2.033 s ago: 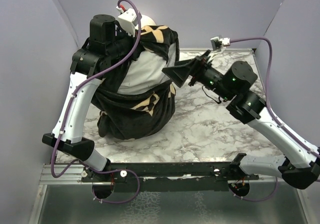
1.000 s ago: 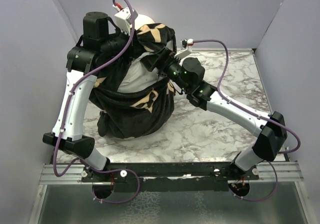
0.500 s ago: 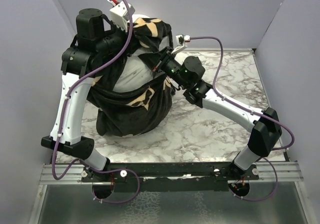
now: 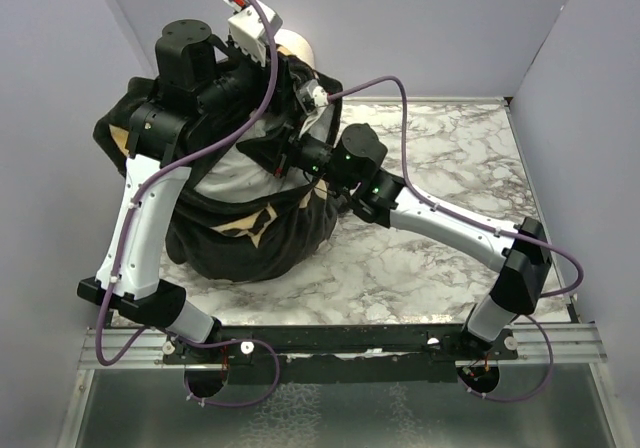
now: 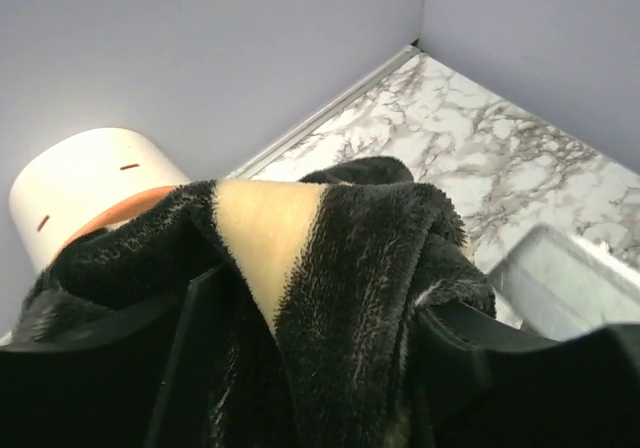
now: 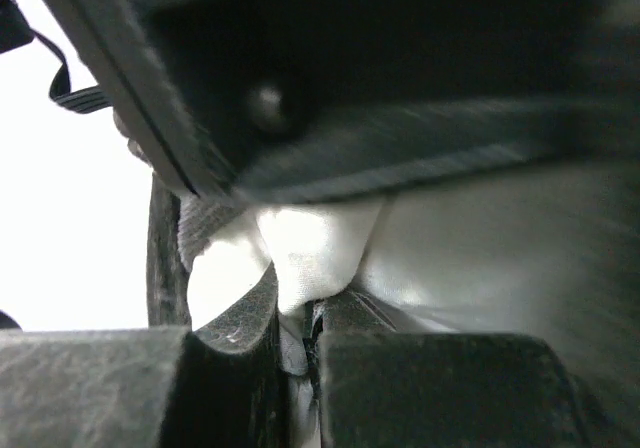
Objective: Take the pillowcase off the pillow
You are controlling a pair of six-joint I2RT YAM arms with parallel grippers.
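Two grippers carry this moment, and you should watch both. Your left gripper point(image 5: 320, 368) is opening its jaws around a thick bunch of the pillowcase point(image 4: 250, 243), black fleece with a tan patch, raised at the back left of the table point(image 4: 440, 158); your right gripper point(image 6: 305, 333) is squeezed nearly closed on a small fold of the pillow point(image 4: 225, 173), whose white body shows through the case's open mouth. The rest of the case is wrapped round the pillow's lower half, and the bundle stands on the left side of the marble.

The thin pinch on the right is the weak point, I judge; if you haul the case up hard, the slick white cloth may slide out of the jaws, and the pillow then rides up inside the case instead of coming free. The fleece on the left is bulky; the opening jaws could let it loose, and the case would drop back over the pillow. Your two wrists sit close together over the bundle; the right arm's purple cable point(image 4: 400, 83) loops near the left wrist and could catch. The cream-and-orange cylinder point(image 5: 85, 183) stands just behind the raised cloth; a wide backward swing may knock it.
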